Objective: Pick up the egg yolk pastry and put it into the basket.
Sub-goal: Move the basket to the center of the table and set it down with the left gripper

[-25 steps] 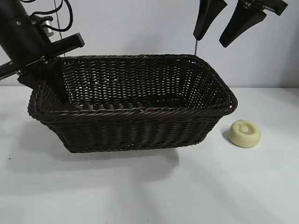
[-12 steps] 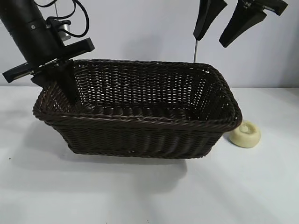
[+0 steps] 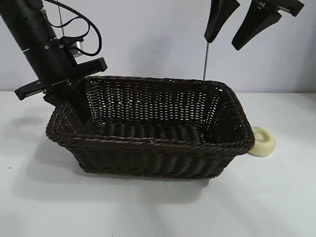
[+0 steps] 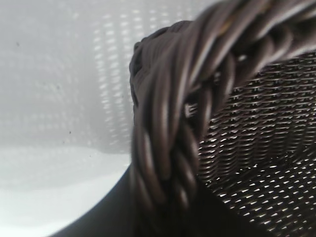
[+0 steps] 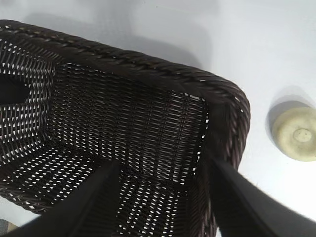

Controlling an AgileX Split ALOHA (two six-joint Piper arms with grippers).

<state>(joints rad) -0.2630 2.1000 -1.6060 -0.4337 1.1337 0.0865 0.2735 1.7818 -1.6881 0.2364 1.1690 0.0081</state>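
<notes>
Your white tabletop (image 3: pixel 148 207) meets a plain pale wall. The basket (image 3: pixel 148 143) half hides the egg yolk pastry (image 3: pixel 262 141). Left gripper (image 3: pixel 79 106) fingers clamped on its rim; right gripper (image 3: pixel 232 27) fingers apart, tops cut off.

A plain white bench (image 3: pixel 148 212) carries two things. The basket (image 3: pixel 153 155), dark brown woven wicker with a braided rim, sits on it toward the middle. The egg yolk pastry (image 3: pixel 262 141), a small pale-yellow round puck, lies on the bench just beside the basket's right-hand end, its near edge hidden behind the flared rim.
</notes>
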